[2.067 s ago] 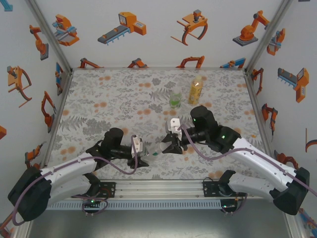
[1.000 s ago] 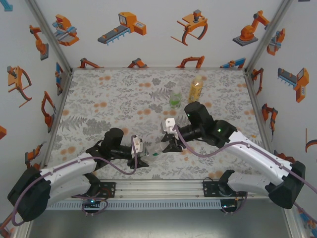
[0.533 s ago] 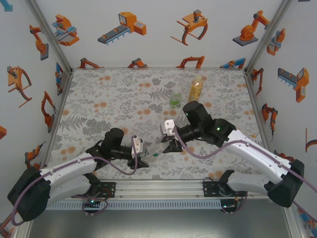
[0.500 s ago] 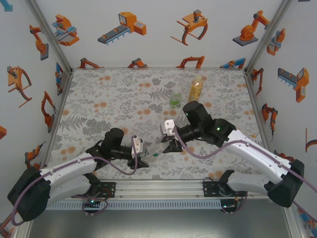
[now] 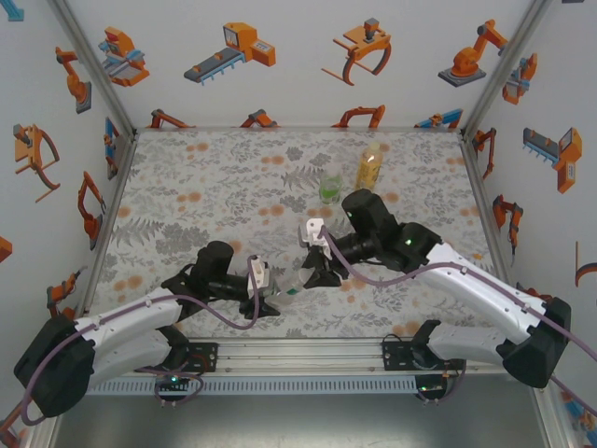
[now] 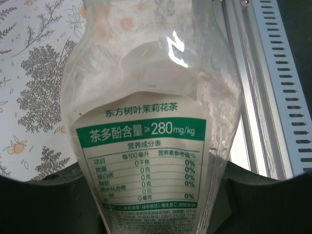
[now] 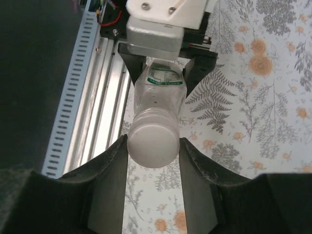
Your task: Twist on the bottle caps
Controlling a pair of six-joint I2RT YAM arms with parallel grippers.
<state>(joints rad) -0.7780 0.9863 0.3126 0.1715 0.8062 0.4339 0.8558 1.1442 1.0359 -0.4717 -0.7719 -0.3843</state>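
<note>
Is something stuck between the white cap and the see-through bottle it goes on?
Nothing visible is in the way. The cap, pinched in the right gripper, sits right at the neck of the clear labelled bottle, which the left gripper holds.

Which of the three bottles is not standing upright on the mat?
The clear labelled bottle: the left gripper holds it sideways, the right gripper grips its cap, while the amber bottle and the green bottle stand upright farther back.
</note>
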